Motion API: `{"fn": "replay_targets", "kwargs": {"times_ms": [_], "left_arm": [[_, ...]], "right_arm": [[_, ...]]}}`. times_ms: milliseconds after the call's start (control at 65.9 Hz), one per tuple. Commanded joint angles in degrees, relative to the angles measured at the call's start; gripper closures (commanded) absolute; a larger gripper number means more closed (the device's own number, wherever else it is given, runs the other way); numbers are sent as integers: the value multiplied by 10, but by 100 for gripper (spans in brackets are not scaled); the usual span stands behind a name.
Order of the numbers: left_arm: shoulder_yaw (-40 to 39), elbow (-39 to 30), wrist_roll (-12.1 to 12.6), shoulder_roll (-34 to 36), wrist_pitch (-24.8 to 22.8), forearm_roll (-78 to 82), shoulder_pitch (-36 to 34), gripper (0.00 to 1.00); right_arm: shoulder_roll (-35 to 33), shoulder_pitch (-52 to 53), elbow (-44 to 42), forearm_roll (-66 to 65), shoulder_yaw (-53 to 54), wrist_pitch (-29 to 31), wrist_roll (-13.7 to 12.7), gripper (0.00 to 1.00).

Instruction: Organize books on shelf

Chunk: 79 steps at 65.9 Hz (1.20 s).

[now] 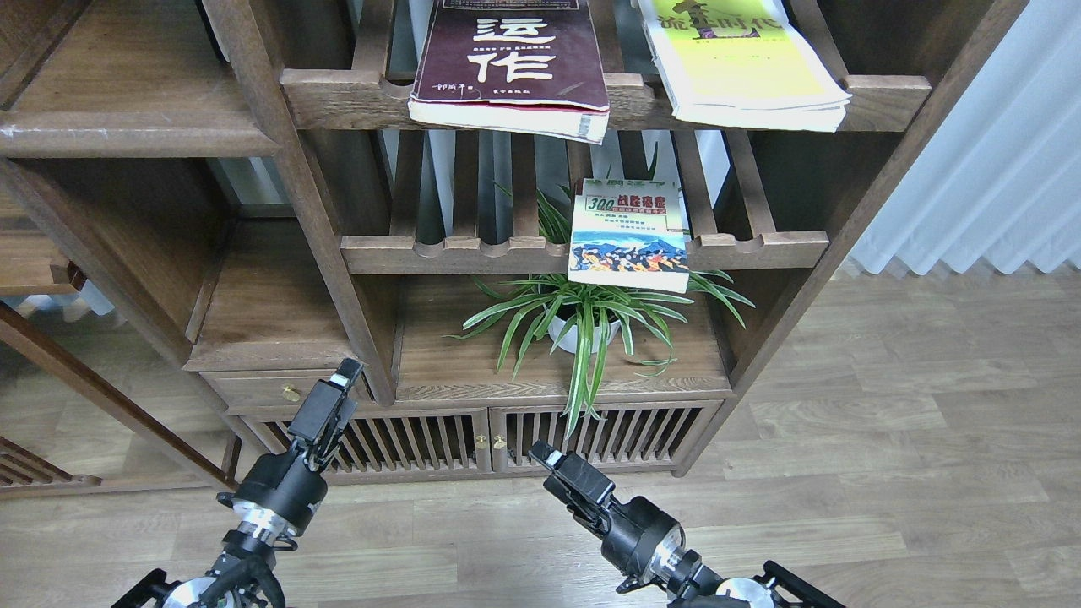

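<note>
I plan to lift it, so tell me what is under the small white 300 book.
The white book lies flat on a slatted rack, overhanging its front rail. Below, a potted plant stands on a wooden cabinet top. The slats directly under the book are covered.
</note>
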Motion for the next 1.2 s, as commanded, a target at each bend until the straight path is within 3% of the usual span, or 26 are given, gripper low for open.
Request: {"fn": "replay_targets", "kwargs": {"times_ms": [0,682,743,819,895,910,1183], "left_arm": [[0,-5,0,1,0,0,2,0],[-13,-2,-10,6,0,0,-3,0],[-31,-4,-9,6,0,0,0,0],[-51,-7,-10,8,0,-1,6,0],[-64,-9,-9,9,0,-1,18,0],[-76,-8,-7,9,0,-2,29,0],[-86,-8,-9,13,0,-11,40,0]], "right_arm": [[0,0,1,0,0,0,0,0],[0,-5,-1,3,8,0,3,0],[0,-1,1,10,9,0,25,0],[0,16,4,23,7,0,78,0],[0,24,5,24,5,0,110,0],[0,35,6,24,5,0,139,0],[0,71,15,32,-8,0,235,0]]}}
